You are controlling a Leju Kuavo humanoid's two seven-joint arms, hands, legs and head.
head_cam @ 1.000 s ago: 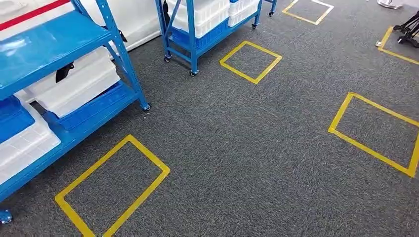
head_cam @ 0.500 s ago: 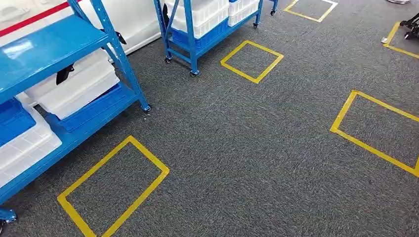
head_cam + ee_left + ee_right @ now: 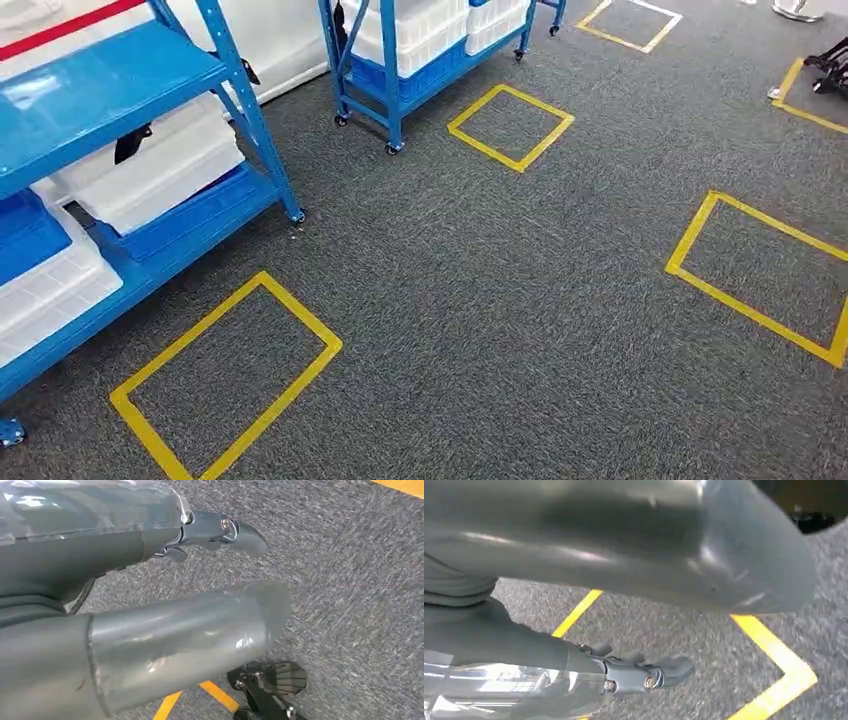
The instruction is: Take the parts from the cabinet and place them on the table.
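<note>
A blue metal shelving cabinet (image 3: 120,75) on wheels stands at the left of the head view, on grey carpet floor (image 3: 500,290) marked with yellow tape rectangles (image 3: 228,375). White plastic bins (image 3: 160,165) sit on its lower shelves beside blue plastic trays (image 3: 25,240); the parts inside cannot be made out. The left hand (image 3: 165,580) hangs over the carpet, fingers extended, holding nothing. The right hand (image 3: 614,610) hangs likewise, empty, above yellow tape, well apart from the cabinet.

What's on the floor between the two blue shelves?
In the head view, bare grey carpet lies between the near blue rack and the far blue rack.
</note>
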